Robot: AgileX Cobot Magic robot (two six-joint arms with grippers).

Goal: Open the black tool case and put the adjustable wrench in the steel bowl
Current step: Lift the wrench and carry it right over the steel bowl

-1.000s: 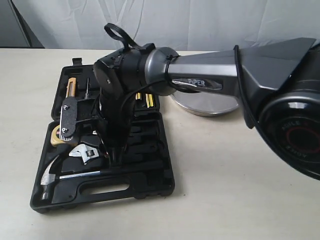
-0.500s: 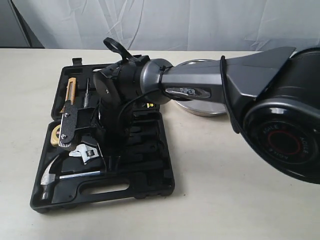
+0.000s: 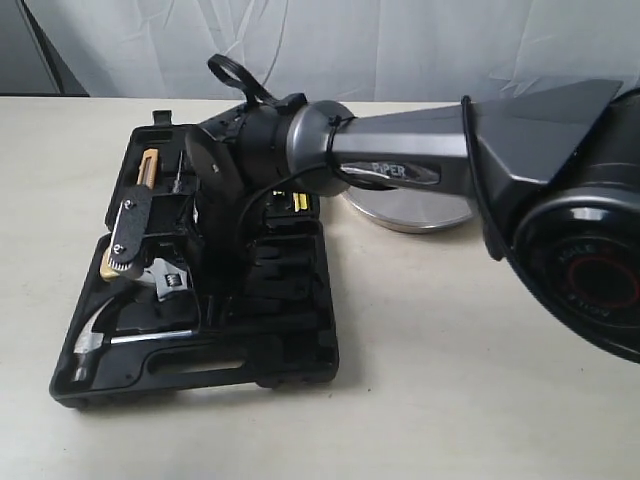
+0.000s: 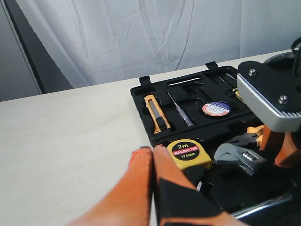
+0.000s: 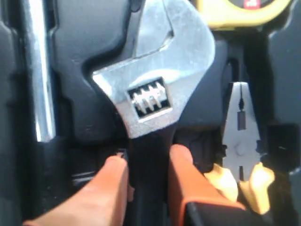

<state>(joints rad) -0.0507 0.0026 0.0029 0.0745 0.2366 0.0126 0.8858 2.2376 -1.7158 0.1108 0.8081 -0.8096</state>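
The grey-and-black right arm (image 3: 420, 160), lettered PIPER, bears a black cable (image 3: 232, 72) and orange jaws.

A pale cream table (image 3: 450, 350) with a smooth, matt top carries two things. A black tool case (image 3: 290, 350) lies open on its left part in the exterior view, both halves spread flat on the surface, the half with the handle cut-out nearer the camera. A steel bowl (image 3: 410, 212) sits on the table just beside the case's far right corner, partly hidden from view; whether the two touch cannot be told. The rest of the tabletop is plain surface.
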